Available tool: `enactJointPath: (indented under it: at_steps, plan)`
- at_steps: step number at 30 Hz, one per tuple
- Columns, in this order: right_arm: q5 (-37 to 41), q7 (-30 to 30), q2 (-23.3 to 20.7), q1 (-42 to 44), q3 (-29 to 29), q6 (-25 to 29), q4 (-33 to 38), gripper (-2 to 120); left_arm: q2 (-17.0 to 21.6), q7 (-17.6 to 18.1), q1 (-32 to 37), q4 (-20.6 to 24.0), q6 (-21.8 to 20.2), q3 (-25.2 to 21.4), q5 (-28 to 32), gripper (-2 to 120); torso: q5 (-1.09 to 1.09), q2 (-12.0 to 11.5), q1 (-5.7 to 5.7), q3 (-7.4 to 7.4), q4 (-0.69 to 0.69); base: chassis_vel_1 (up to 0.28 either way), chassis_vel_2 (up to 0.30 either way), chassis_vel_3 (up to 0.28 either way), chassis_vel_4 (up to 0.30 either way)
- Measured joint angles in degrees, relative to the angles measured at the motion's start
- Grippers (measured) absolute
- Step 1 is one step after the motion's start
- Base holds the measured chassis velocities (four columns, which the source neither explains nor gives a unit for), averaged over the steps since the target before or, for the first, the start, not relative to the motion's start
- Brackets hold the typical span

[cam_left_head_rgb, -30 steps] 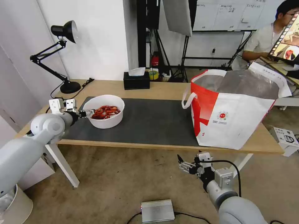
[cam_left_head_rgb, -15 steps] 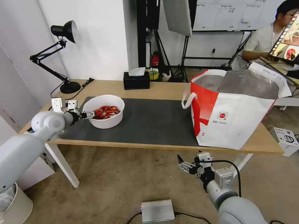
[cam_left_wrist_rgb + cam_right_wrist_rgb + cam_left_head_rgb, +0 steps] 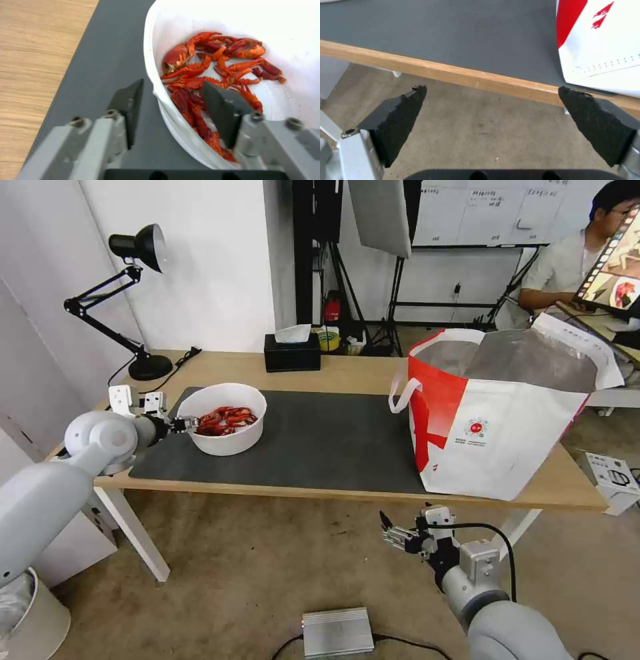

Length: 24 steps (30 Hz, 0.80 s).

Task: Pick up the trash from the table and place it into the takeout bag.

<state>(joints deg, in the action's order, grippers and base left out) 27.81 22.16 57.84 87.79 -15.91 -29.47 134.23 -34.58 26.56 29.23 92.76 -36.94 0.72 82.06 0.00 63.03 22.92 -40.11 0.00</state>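
Observation:
A white round bowl (image 3: 227, 443) of red crayfish shells (image 3: 213, 67) stands on the left end of the dark grey mat (image 3: 320, 440) on the light-wood table (image 3: 347, 373). My left gripper (image 3: 187, 425) is closing at the bowl's left rim. In the left wrist view the gripper (image 3: 171, 83) straddles the rim (image 3: 150, 50), one finger outside and one over the shells. The white-and-red takeout bag (image 3: 507, 433) stands open at the table's right end. My right gripper (image 3: 390, 530) hangs open in front of the table's front edge, near the bag's (image 3: 603, 50) corner.
A black tissue box (image 3: 291, 353) sits at the back of the table and a black desk lamp (image 3: 140, 313) at its back left corner. On the floor lie a silver box (image 3: 337, 632) and a white device (image 3: 613, 480). A white bin (image 3: 40, 620) stands at lower left.
My left arm has shifted slightly up and to the left while its gripper stays at the bowl's rim. The bowl, the bag and the right arm have not moved.

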Motion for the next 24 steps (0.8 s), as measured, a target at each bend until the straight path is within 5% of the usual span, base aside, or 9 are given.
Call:
enactJointPath:
  at_steps: [12, 24]
  plan:
    - [0.0, 0.0, 0.0, 0.0, 0.0, 0.0, 0.0, 100, 0.7, -0.1, 0.7, 0.7, -0.2, -0.1, -0.3, 0, 0.00, 0.0, 0.00, 0.00, 0.00, 0.000, 0.000, 0.000, 0.000]
    - [0.0, 0.0, 0.0, 0.0, 0.0, 0.0, 0.0, 100, 1.5, 0.1, 0.6, 3.3, 0.2, -0.6, 0.7, 0, 0.00, 0.0, 0.00, 0.00, 0.00, 0.000, 0.000, 0.000, 0.000]
